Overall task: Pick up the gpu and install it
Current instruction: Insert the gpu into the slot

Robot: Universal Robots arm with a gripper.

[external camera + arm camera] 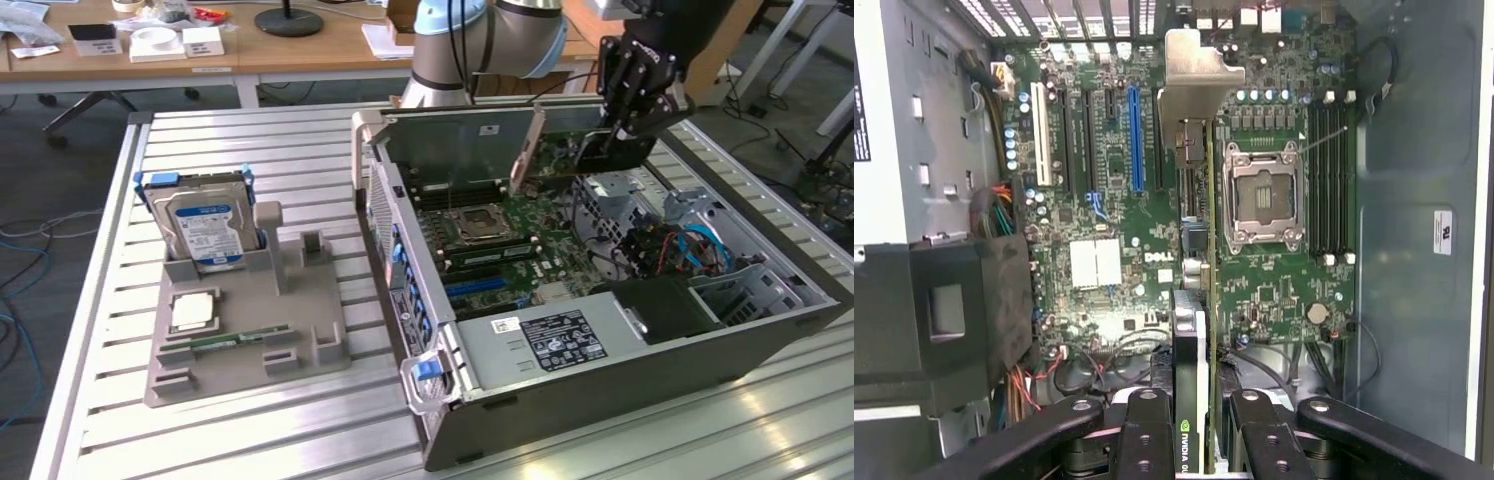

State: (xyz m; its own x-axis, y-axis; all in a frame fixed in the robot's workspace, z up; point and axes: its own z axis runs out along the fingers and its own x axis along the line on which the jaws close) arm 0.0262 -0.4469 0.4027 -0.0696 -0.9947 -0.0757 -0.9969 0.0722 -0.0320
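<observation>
Gripper (1199, 440) half-closed, clamping gpu (1199, 330) edge-on above motherboard (1114, 200); card looks light, stiff, fragile; hold cooler-and-board faces.

Exterior view: bright, even daylight. Strong glare lies on the slatted metal table (267, 160), heaviest at the near corner on the exterior view's right. Shadows are soft and short; the interior of the case (601, 250) is darker than its surroundings. Focus is sharp across the scene, and the background desk (267, 45) is slightly soft.

Wrist view: dimmer and cooler. The motherboard (1114, 260) is evenly lit and legible. The gripper (1194, 430) is close, dark and fairly sharp. Straight edges bow slightly near the borders.
</observation>
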